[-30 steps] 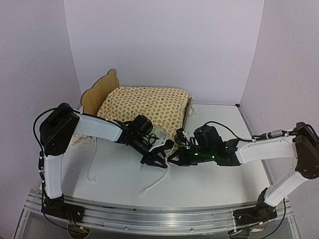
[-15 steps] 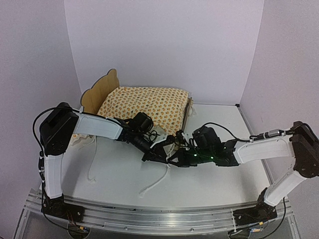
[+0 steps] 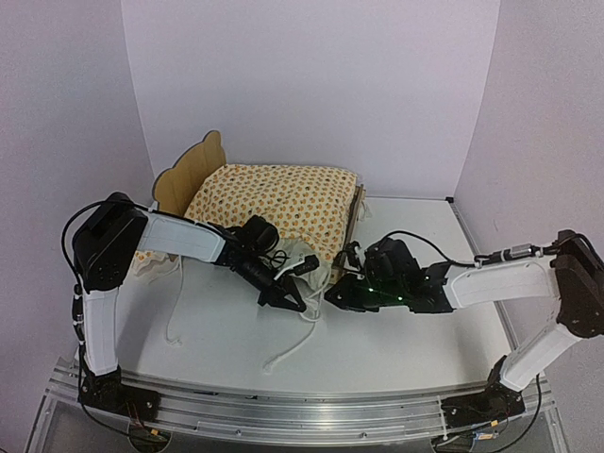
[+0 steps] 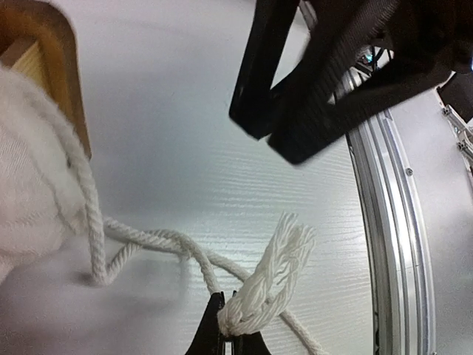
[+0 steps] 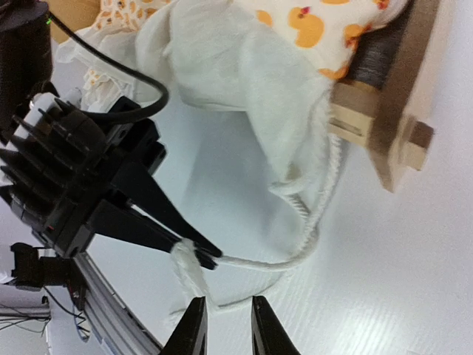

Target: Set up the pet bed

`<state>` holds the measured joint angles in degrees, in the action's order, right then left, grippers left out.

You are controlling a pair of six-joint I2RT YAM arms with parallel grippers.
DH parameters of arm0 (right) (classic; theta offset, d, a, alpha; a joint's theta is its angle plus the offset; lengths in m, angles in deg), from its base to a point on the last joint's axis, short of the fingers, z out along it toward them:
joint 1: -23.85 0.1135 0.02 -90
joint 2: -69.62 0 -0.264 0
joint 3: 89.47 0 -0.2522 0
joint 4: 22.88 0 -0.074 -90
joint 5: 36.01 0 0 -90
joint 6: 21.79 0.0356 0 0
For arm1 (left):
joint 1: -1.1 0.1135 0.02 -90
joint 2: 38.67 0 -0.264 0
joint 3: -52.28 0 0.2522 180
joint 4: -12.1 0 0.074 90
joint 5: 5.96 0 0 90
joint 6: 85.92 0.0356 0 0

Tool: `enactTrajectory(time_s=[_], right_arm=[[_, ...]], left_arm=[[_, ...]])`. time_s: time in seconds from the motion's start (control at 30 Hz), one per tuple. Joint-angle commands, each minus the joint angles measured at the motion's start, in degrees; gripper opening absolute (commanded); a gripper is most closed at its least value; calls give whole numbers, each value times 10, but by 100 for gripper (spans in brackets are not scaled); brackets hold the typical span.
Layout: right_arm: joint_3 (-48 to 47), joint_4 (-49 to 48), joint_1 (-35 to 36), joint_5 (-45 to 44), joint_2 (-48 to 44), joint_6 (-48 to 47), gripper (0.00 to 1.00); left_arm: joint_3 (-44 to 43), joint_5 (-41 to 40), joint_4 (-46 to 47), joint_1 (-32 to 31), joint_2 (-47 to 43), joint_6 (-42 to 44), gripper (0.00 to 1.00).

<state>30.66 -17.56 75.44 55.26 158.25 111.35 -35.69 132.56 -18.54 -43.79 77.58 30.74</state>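
Two grippers are close together over the table [image 3: 425, 330]. The left gripper [image 4: 222, 334] is clamped on the frayed end of the tie cord [image 4: 148, 244]. The right gripper [image 5: 224, 325] stands parted and empty. Farther back on the left, the pet bed [image 3: 184, 179] carries the cushion [image 3: 283, 198]. Risk: cord tension may drag the cushion off the frame, or the frayed end may slip free.
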Motion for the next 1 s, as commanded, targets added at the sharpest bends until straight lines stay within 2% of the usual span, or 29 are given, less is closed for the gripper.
enactTrajectory(time_s=[0.0,0.07,0.17,0.33,0.43,0.67,0.83,0.97], right_arm=[[-67,65,-3,-100,58,57,8],[-85,71,-3,-116,81,69,5],[-109,71,-2,-143,103,79,16],[-116,71,-2,-204,110,107,22],[-127,68,-2,-198,127,109,28],[-138,56,-2,-146,141,103,29],[-108,37,-1,-159,113,127,31],[-118,30,-1,-176,134,126,28]], left_arm=[[3,-6,-8,6,-13,-98,0],[-3,-11,-14,10,-7,-119,0],[-1,-19,-20,14,-7,-121,0],[2,-18,-16,14,-9,-118,0],[-2,-17,-11,14,-8,-116,0],[-13,-20,-16,14,-3,-107,0],[-11,-20,-13,14,-4,-106,0],[-14,-21,-12,14,-1,-107,0]])
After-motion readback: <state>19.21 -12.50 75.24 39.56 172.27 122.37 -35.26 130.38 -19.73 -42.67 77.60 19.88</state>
